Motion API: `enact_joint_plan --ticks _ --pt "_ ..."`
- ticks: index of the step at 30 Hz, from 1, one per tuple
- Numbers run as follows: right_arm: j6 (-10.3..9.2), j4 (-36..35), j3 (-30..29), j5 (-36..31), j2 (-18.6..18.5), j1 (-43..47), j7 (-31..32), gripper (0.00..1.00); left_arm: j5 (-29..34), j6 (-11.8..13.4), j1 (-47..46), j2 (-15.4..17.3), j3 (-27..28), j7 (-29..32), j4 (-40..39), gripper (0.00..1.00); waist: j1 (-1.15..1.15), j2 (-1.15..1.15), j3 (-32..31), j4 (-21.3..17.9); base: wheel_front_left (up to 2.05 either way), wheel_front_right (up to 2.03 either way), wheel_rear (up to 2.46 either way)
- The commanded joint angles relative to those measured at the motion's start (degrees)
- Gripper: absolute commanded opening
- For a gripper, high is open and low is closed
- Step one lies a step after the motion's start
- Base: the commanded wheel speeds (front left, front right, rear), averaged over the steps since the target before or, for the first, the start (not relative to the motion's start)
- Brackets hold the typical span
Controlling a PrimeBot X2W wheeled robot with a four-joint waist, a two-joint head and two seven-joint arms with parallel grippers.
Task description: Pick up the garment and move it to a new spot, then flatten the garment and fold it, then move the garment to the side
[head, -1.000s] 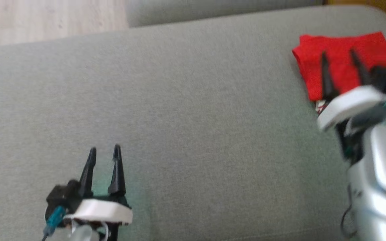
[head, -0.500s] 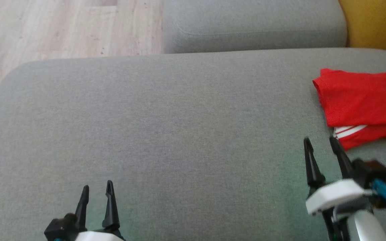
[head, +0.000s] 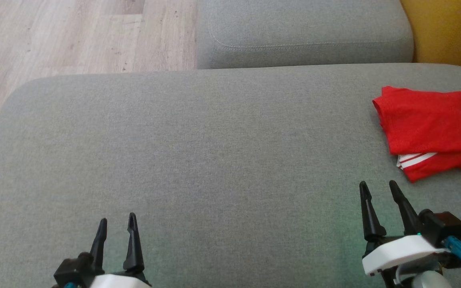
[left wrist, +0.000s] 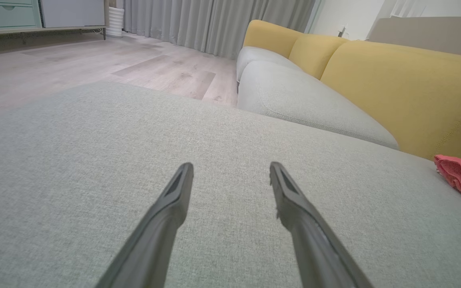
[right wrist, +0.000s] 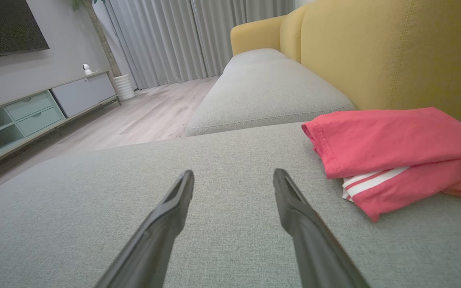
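- The red garment (head: 430, 128) lies folded at the far right of the grey seat cushion (head: 214, 140), near the yellow backrest (head: 446, 32). Its right end runs past the edge of the head view.
- The right gripper (head: 377, 185) is the nearer one. The garment sits just ahead of it and to its right, not touching the fingertips, with the white-striped hem facing it.
- The left gripper (head: 117, 218) hovers well apart from the garment, across the cushion.
- Both grippers have their fingers spread and hold nothing.
- The fold's long side runs left to right in the head view. The garment looks already set aside, so any further nudge would suit the right arm.
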Motion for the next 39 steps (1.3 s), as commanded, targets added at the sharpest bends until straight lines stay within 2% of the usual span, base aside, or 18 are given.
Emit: enact_joint_plan --ticks 1,14,15,20,39 --pt "0.37 -2.06 1.59 0.07 -0.24 -1.37 -0.74 1.00 0.14 0.43 -1.29 0.85 1.45 -0.06 -1.94 1.00 0.00 0.00 0.01 -0.09 0.00 0.00 0.00" --pt "0.37 -1.79 2.14 0.31 -0.24 -1.39 -0.55 1.00 -0.18 1.17 -1.44 1.51 1.23 0.82 -2.45 1.00 0.00 0.00 0.21 -0.15 0.00 0.00 0.00" --pt "0.00 0.02 0.82 0.02 0.00 0.00 -0.22 0.00 -0.02 1.00 0.00 0.75 -0.69 1.03 -0.68 0.00 0.00 0.00 0.24 -0.13 0.00 0.00 0.00" --pt "-0.01 3.90 1.15 0.56 0.04 0.96 -0.10 0.00 -0.46 0.91 0.92 0.16 -0.92 1.15 2.90 0.00 0.00 0.00 0.26 -0.15 0.00 0.00 0.00" --pt "0.05 3.65 0.40 12.70 -0.48 -0.49 1.43 0.00 -9.94 -0.75 -0.73 -0.48 2.16 3.84 2.36 0.00 0.00 0.00 0.43 -0.49 0.00 0.00 0.00"
